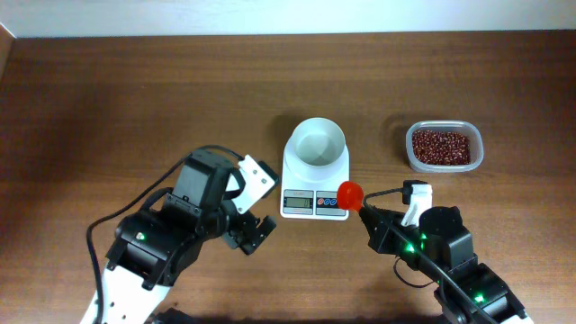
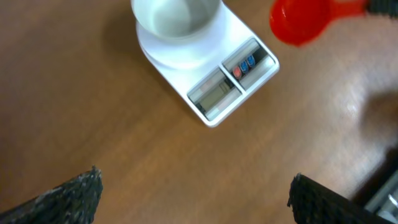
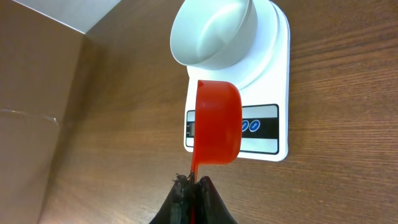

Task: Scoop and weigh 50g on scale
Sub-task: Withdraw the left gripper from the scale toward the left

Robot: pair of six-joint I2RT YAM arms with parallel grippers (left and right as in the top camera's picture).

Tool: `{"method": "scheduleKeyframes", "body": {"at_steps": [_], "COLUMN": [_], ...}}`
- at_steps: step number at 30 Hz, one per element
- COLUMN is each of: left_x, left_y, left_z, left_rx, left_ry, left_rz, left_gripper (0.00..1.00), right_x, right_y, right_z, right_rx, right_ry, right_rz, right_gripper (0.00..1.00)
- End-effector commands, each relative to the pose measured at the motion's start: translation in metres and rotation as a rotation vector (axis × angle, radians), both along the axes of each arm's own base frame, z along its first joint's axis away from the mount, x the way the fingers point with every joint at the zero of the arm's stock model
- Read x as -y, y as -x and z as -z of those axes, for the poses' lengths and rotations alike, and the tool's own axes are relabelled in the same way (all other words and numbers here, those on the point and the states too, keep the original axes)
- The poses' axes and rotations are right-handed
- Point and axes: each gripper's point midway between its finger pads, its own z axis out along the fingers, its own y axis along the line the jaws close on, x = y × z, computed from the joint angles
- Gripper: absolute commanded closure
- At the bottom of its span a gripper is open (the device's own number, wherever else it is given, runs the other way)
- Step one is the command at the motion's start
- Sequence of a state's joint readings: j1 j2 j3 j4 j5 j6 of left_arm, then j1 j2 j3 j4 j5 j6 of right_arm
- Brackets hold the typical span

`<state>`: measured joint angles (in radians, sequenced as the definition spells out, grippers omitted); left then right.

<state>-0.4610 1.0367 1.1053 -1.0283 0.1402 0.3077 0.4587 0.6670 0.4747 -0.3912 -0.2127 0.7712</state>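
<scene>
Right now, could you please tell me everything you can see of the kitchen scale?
The scale is small, white and plastic-looking, lying flat on the wooden table. A round white bowl stands upright and empty on its platform. Its front strip has a grey display, unreadable here, and three small buttons. A red scoop, held by the shut right gripper, hangs over that front edge; whether it touches is unclear.

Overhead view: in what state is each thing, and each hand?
bowl: empty, on the scale.
tub: open, filled with beans.
scoop: no beans visible, above the scale's buttons.
left hand: open, empty.
right hand: shut on the scoop's handle.
</scene>
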Motion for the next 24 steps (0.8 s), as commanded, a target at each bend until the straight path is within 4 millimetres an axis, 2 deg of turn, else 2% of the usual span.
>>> {"method": "scheduleKeyframes", "body": {"at_steps": [1, 4, 8, 11, 14, 18, 24], "left_x": [-0.006, -0.001, -0.003, -0.002, -0.012, -0.013, -0.015], "left_y": [0.004, 0.008, 0.007, 0.014, 0.004, -0.004, -0.006], "left_z": [-0.01, -0.015, -0.014, -0.004, 0.001, 0.007, 0.01], "left_rx": [-0.008, -0.006, 0.03, 0.018, -0.009, -0.06, -0.065], "left_ry": [0.026, 0.094, 0.06, 0.007, 0.019, 0.087, 0.075], "left_rz": [0.038, 0.141, 0.202, 0.324, 0.274, 0.255, 0.248], "left_gripper": [0.01, 0.01, 0.01, 0.01, 0.01, 0.01, 0.01], "right_x": [-0.001, 0.0, 0.001, 0.001, 0.002, 0.002, 0.007], "right_y": [0.0, -0.001, -0.002, -0.002, -0.003, -0.002, 0.006], "right_z": [-0.004, -0.004, -0.004, -0.004, -0.004, -0.003, 0.006], "right_rx": [0.006, 0.007, 0.014, 0.015, 0.029, 0.06, 0.016], "right_ry": [-0.006, -0.003, 0.002, 0.002, 0.022, 0.065, 0.083], "right_rz": [-0.009, -0.004, 0.003, 0.003, 0.0, -0.037, -0.035], "right_gripper": [0.96, 0.96, 0.96, 0.96, 0.96, 0.96, 0.96]}}
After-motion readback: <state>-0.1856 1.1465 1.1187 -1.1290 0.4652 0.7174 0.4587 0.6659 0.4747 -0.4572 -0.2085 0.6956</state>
